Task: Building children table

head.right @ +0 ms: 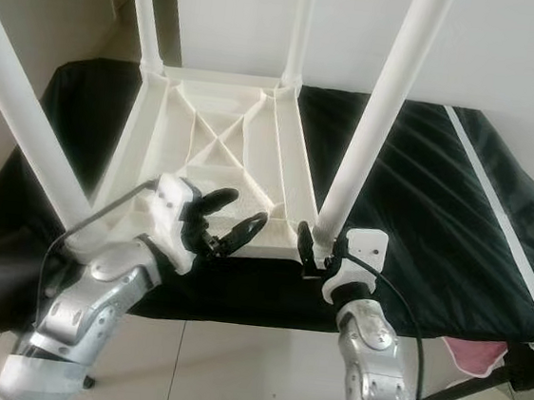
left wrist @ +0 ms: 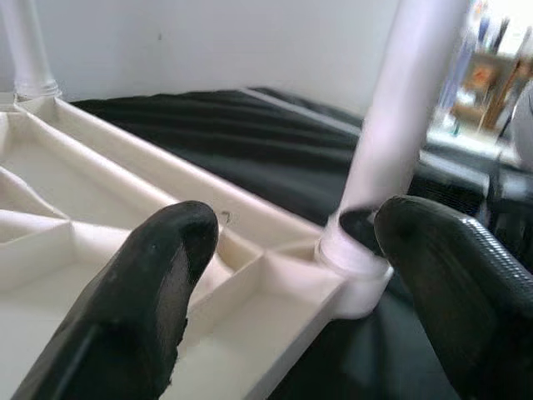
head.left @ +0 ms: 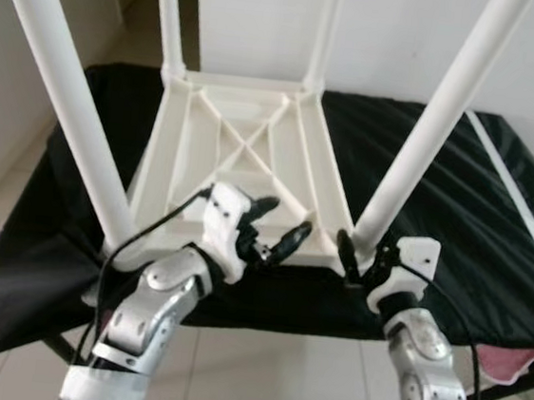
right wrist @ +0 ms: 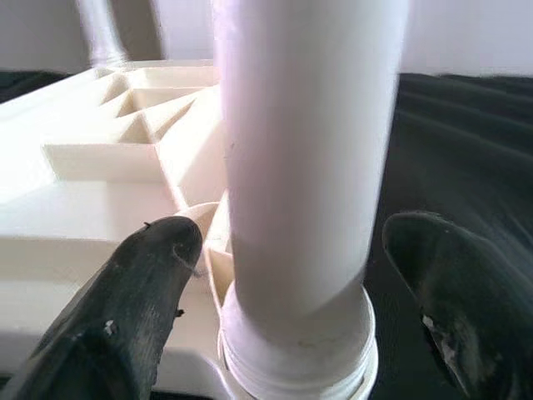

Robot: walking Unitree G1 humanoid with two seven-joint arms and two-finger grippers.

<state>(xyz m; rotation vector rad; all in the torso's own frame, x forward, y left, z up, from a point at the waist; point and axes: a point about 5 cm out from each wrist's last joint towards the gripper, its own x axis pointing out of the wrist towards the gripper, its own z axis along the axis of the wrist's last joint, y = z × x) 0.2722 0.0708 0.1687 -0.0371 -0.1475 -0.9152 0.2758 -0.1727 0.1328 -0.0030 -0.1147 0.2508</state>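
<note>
The jaws of both grippers are spread. The right gripper (head.right: pixel 320 247) reaches forward with its fingers on each side of the near right leg (head.right: pixel 380 107), at the socket, not pressing it. The left gripper (head.left: pixel 278 228), arm bent at the elbow, hovers over the near edge of the table top (head.left: pixel 244 150), at 9 o'clock from that leg. The table lies upside down on a black cloth (head.left: pixel 437 218).
</note>
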